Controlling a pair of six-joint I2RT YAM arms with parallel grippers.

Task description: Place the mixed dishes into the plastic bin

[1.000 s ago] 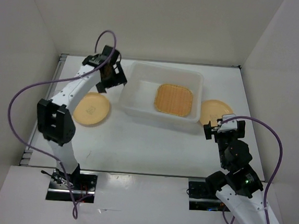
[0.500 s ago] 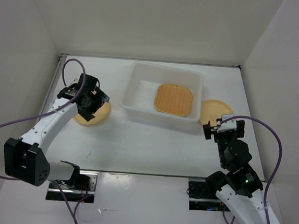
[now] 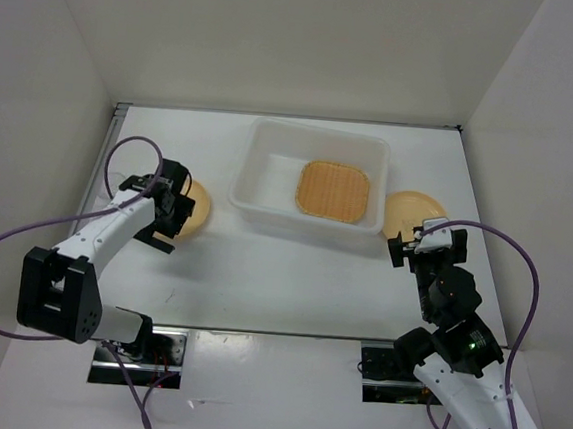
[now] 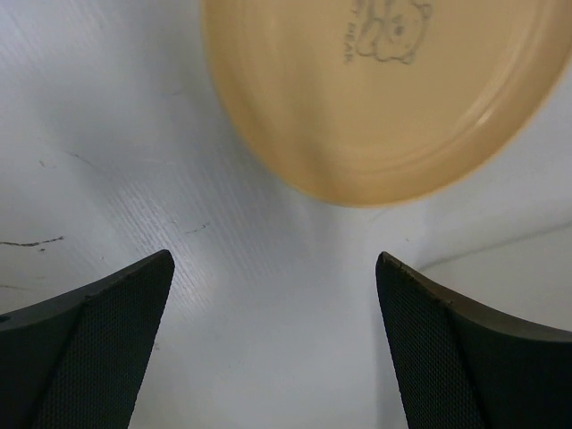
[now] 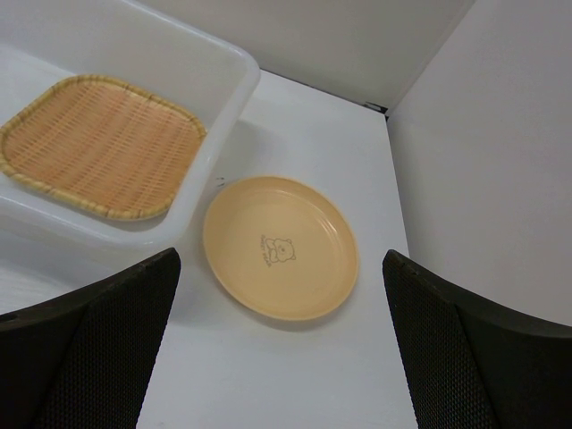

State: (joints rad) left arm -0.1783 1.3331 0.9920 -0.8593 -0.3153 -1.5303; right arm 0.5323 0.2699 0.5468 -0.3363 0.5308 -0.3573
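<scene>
The woven tray (image 3: pixel 334 191) lies inside the plastic bin (image 3: pixel 319 129). The left plate (image 4: pixel 384 98) sits on the desk (image 3: pixel 291 275) left of the bin, the right plate (image 5: pixel 280 246) just beside its right wall. The left gripper (image 4: pixel 275 268) and right gripper (image 5: pixel 279 264) hover with jaws wide, empty. The plates look light, stiff and slick (shallow too), so I'd pinch the raised rim.

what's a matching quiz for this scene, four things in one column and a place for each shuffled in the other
1 square orange-tan woven tray
2 translucent white rectangular plastic bin
3 left claw
4 right claw

a open, by the round pale-orange plate left of the bin
b between the two plates
c lying inside the bin
d open, facing the round pale-orange plate right of the bin

Pairs: 1-c, 2-b, 3-a, 4-d
</scene>
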